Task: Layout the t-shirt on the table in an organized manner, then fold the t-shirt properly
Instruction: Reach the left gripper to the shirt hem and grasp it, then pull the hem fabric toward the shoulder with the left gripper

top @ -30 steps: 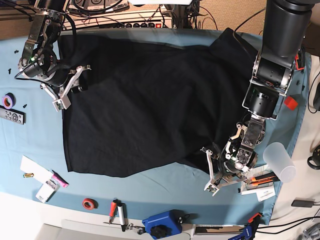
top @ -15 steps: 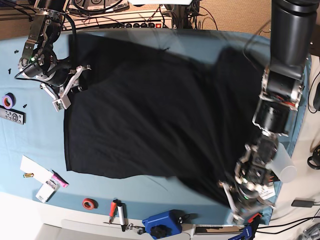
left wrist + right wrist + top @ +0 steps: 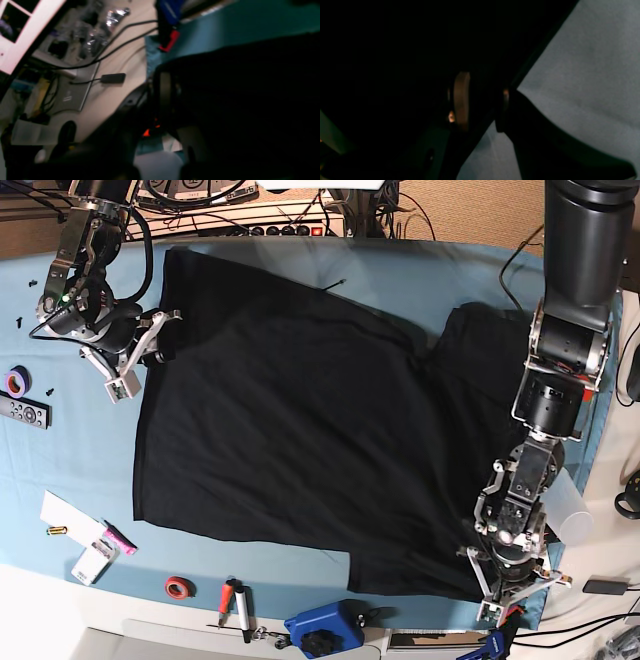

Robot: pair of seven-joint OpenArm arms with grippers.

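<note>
Blue cloth covers the desk (image 3: 60, 470), where the black t-shirt (image 3: 290, 410) lies spread nearly flat, plain side up, slightly rumpled. The left end effector (image 3: 510, 585) pinches its fabric at the near corner; the right end effector (image 3: 150, 345) hovers part open above the opposite edge.

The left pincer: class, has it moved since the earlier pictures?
Yes. The left pincer, gripping the t-shirt, has moved toward the near table edge, ending beside the blue tool end.
</note>
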